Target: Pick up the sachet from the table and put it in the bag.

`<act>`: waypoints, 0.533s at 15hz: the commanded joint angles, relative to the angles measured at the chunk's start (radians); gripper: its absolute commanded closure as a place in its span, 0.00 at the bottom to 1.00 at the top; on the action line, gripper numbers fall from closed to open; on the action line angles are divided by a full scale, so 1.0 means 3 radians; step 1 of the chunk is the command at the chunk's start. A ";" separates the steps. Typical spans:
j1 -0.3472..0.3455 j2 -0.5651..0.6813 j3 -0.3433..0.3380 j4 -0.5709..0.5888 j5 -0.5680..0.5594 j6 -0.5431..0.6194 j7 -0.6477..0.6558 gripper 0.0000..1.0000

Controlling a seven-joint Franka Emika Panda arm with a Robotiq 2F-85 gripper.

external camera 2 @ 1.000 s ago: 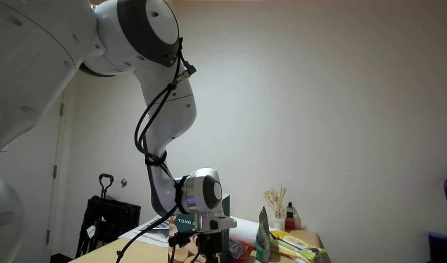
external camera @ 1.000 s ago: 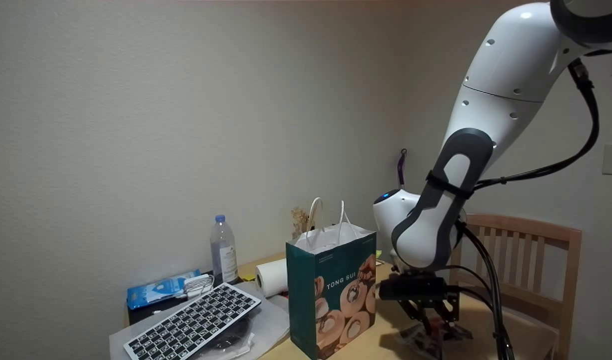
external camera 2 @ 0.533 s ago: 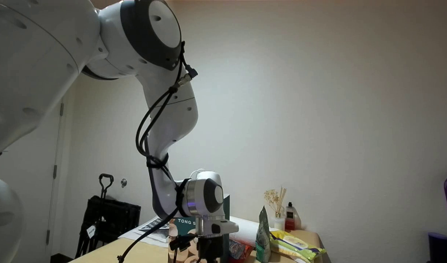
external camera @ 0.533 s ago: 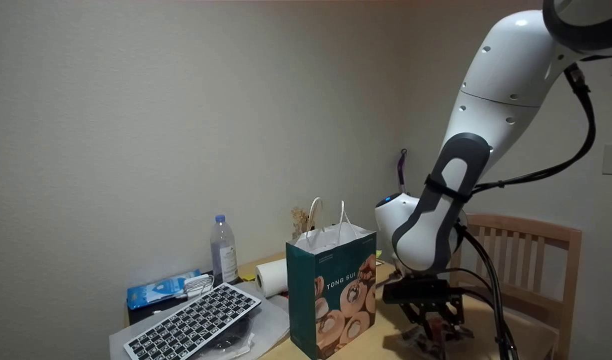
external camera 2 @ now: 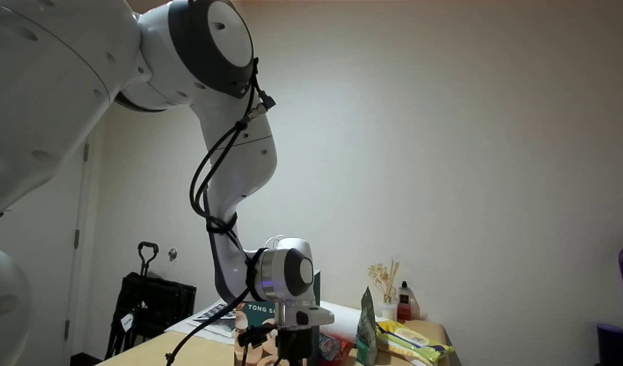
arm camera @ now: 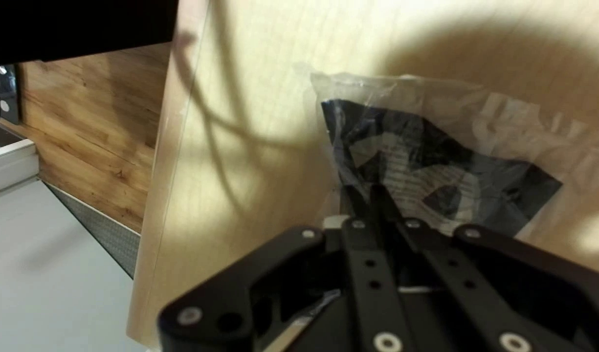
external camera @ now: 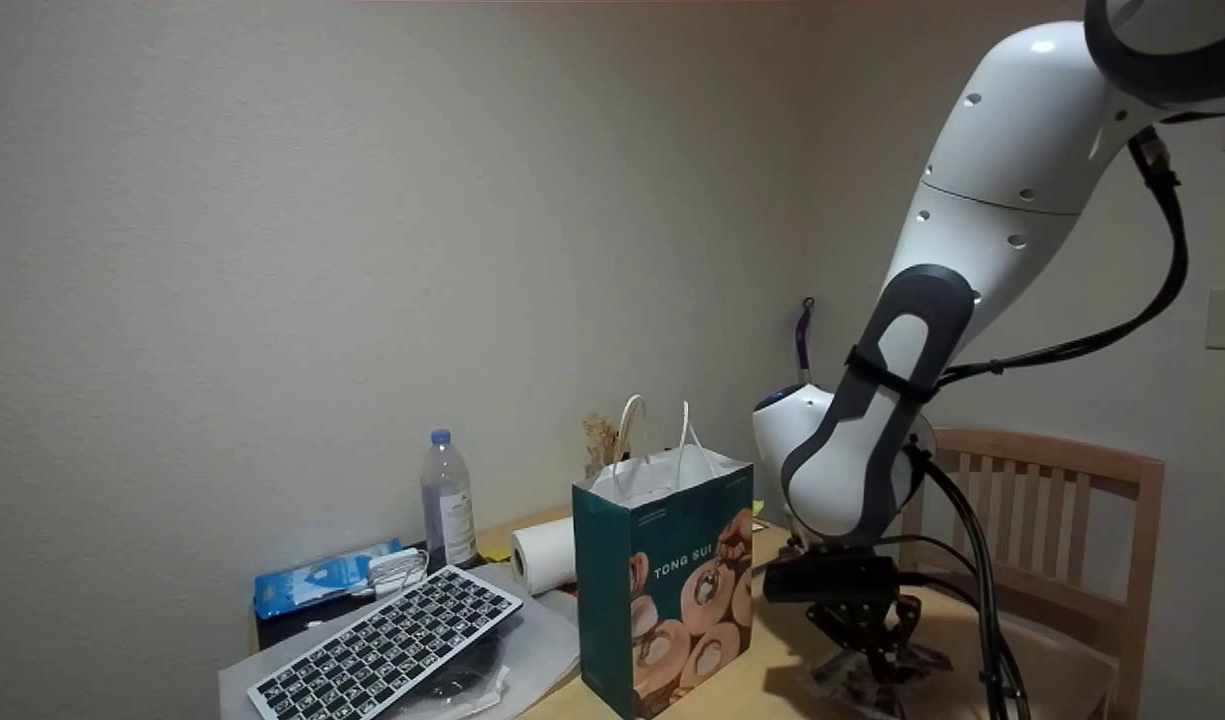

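The sachet, clear plastic with a dark printed panel, lies on the table under my gripper (external camera: 880, 668). It shows in an exterior view (external camera: 924, 660) and large in the wrist view (arm camera: 426, 142). In the wrist view my gripper's fingertips (arm camera: 366, 193) are together, with a fold of the sachet's plastic pinched between them. The bag, green paper with a ring print and white handles, stands upright and open on the table in an exterior view (external camera: 662, 600). It is partly hidden behind the arm in an exterior view (external camera 2: 255, 312). The fingertips are below the picture there.
A white paper roll (external camera: 544, 556) and a bottle (external camera: 448, 505) stand beyond the bag, a keyboard-like panel to the left of it. A green pouch (external camera 2: 366, 333) and a yellow wipes pack (external camera 2: 410, 339) lie nearby. A wooden chair (external camera: 1052, 455) is behind the arm. The table edge (arm camera: 167, 161) runs beside the sachet.
The arm has lowered a little toward the table. My gripper's fingers, spread apart earlier, have closed together on the sachet.
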 commanded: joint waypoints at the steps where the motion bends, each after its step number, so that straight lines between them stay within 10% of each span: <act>1: -0.0078 0.0014 0.0031 0.0029 0.0135 0.0035 -0.0235 1.00; 8: 0.0216 -0.0492 -0.0149 -0.0206 -0.0209 -0.0009 0.0144 1.00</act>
